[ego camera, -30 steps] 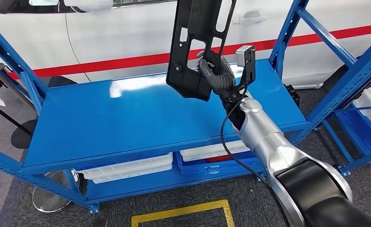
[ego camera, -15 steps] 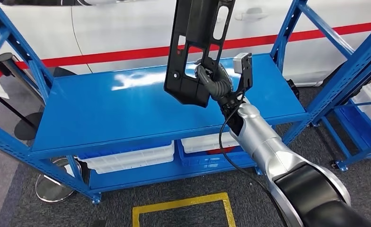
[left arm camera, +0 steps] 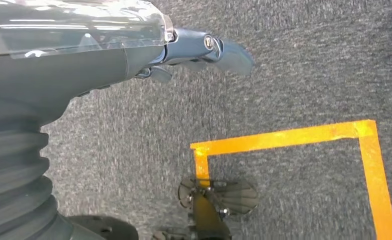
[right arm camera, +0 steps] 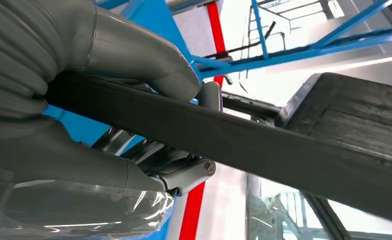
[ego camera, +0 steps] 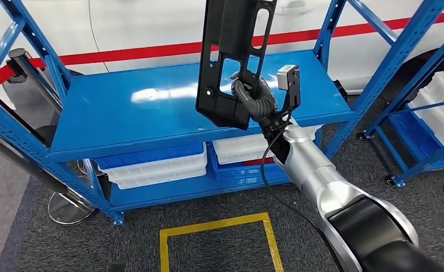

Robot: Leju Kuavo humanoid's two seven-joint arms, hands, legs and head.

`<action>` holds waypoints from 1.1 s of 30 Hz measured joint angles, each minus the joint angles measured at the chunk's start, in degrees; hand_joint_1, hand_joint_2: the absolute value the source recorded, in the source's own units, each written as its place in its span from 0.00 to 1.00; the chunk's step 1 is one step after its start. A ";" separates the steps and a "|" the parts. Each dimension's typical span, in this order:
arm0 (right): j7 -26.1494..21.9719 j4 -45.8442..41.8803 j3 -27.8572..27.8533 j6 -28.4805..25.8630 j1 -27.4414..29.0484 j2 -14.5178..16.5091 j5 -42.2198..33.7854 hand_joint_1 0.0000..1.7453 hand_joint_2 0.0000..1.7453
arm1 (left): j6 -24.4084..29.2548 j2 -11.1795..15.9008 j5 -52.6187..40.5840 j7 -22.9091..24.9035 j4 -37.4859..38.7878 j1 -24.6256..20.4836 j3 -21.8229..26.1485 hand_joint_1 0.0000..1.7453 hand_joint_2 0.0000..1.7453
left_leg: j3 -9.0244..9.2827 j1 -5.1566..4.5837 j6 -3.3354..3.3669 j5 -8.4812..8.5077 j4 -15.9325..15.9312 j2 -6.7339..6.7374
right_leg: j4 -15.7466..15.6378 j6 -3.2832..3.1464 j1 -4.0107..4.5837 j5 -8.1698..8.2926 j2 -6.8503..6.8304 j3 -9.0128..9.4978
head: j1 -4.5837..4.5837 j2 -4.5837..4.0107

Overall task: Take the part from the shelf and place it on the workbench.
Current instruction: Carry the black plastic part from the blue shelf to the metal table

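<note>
The right hand [ego camera: 252, 95] gripped the black plastic part [ego camera: 231, 56] upright above the blue shelf [ego camera: 129, 122]; left hand [left arm camera: 194, 55] hung, fingers apart.

A blue metal rack [ego camera: 169, 107] fills the middle of the frame, its glossy top shelf catching glare. White bins [ego camera: 157, 168] sit on its lower level. Behind it stands a white car [ego camera: 152, 25] beyond a red barrier belt. Yellow tape [ego camera: 217, 226] marks the grey carpet [ego camera: 220, 198] below.
</note>
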 joint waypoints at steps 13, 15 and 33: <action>-3.05 -2.39 0.44 -3.68 1.06 0.04 2.09 1.00 1.00 | 0.44 0.04 -0.14 0.16 0.00 0.12 -0.04 0.00 1.00 | 11.31 -0.45 0.21 -11.47 0.66 -0.09 | -0.03 0.13 0.17 9.36 -0.40 -9.49 | 0.04 0.02; -3.78 -3.22 0.57 -4.55 1.75 -0.09 2.87 1.00 1.00 | 0.43 -0.03 -0.25 0.10 0.00 0.23 -0.08 0.00 1.00 | 10.69 -0.45 1.04 -10.33 -0.04 0.02 | -0.59 0.90 0.05 10.20 -0.35 -9.53 | 0.06 0.01; -6.54 -3.50 -0.09 -13.16 3.20 -1.67 6.97 1.00 1.00 | 0.75 -0.06 -0.79 1.50 0.00 0.01 -0.14 0.00 1.00 | -1.64 0.15 -0.67 -5.31 4.27 0.31 | -0.29 -0.95 -0.61 2.31 -0.32 -2.22 | -0.08 0.00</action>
